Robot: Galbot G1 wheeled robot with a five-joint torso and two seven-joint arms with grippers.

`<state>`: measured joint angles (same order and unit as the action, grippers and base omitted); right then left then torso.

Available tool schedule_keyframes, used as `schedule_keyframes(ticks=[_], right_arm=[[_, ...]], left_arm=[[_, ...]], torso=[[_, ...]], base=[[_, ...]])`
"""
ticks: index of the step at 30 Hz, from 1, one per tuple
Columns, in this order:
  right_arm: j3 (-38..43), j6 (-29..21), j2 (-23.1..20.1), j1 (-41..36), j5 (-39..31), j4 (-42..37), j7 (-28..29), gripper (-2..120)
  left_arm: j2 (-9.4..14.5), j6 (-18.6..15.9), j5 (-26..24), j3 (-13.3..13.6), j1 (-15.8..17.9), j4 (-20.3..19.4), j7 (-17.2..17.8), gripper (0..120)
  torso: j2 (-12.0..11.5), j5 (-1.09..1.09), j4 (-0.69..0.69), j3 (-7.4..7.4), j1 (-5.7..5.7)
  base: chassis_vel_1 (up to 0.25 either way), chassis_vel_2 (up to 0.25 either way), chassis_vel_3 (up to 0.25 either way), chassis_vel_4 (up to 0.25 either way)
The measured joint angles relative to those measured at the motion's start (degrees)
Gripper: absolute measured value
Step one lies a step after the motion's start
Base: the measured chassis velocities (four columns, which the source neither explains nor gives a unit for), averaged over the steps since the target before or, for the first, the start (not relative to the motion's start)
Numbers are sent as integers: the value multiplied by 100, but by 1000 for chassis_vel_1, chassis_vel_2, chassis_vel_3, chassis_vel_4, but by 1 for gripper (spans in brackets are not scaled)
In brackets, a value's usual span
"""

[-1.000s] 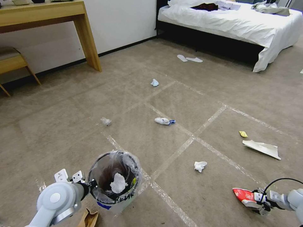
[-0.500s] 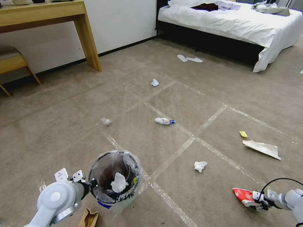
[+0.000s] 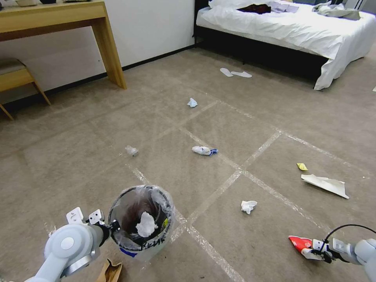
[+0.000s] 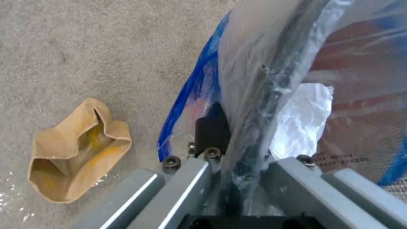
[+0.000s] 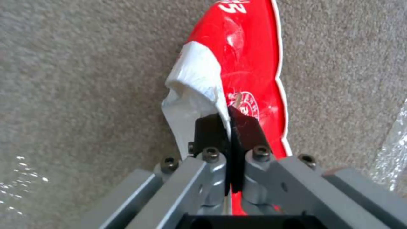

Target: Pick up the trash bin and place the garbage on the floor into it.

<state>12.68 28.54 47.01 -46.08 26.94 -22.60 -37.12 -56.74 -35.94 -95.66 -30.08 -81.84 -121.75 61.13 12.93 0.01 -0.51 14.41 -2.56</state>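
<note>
A: Where's the trash bin?

B: Low on the left, its lined rim pinched in the left claw, a white tissue inside and a crumpled brown paper bag on the floor beside it.

A: The right claw?

B: Clamped on the white edge of a red-and-white wrapper lying on the carpet; other tissues lie scattered farther off

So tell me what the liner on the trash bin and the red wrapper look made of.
Liner: thin clear plastic film, crinkled and glossy over the trash bin rim. Red wrapper in the right gripper: probably coated paper or foil, shiny red with a white creased edge.
</note>
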Motion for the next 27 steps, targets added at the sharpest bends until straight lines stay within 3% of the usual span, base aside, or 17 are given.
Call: schedule_keyframes(ticks=[4,7,10,13,14,15,17,18,20,21,22,25,27], right_arm=[[76,129,-42,-111,-338,-63,-55,0],[271,209,-207,-230,-1527,-481,-290,0],[313,210,-275,-295,-1820,-654,-334,0],[580,114,-797,-803,-3591,-2143,-405,0],[580,114,-797,-803,-3591,-2143,-405,0],[732,46,-923,-916,-4276,-2718,-381,0],[918,-5,-1013,-986,-4938,-3230,-304,0],[918,-5,-1013,-986,-4938,-3230,-304,0],[1219,-81,-1075,-873,-6072,-4195,-75,0],[1219,-81,-1075,-873,-6072,-4195,-75,0],[1379,-80,-1075,-737,-6522,-4619,32,0],[1623,-267,-1109,-623,-7149,-5219,149,0],[1799,-569,-1157,-585,-7815,-5774,188,0]], left_arm=[[0,1,-5,0,10,9,0,0],[12,2,-9,19,31,28,-2,0],[16,2,-10,29,37,28,-2,0],[31,2,-44,87,112,4,9,0],[31,2,-44,87,112,4,9,0],[32,2,-59,102,136,-3,10,0],[32,2,-63,107,146,-10,12,0],[32,2,-63,107,146,-10,12,0],[22,3,-63,76,89,-33,30,0],[22,3,-63,76,89,-33,30,0],[26,9,-61,65,83,-36,38,0],[39,15,-84,68,122,-34,45,0],[43,23,-117,74,169,-5,44,0]], torso=[[0,1,-2,0,0],[0,1,2,0,0],[0,1,4,0,0],[0,-2,-5,0,0],[0,-2,-5,0,0],[0,-1,-5,0,0],[0,2,0,0,0],[0,2,0,0,0],[0,-5,3,0,0],[0,-5,3,0,0],[0,3,6,0,0],[0,-4,5,1,0],[0,-2,-3,0,0]], base=[[0,0,0,0],[0,0,0,0],[0,0,0,0],[0,0,0,0],[0,0,0,0],[0,0,0,0],[0,0,0,0],[0,0,0,0],[0,0,0,0],[0,0,0,0],[0,0,0,0],[0,0,0,0],[0,0,0,0]])
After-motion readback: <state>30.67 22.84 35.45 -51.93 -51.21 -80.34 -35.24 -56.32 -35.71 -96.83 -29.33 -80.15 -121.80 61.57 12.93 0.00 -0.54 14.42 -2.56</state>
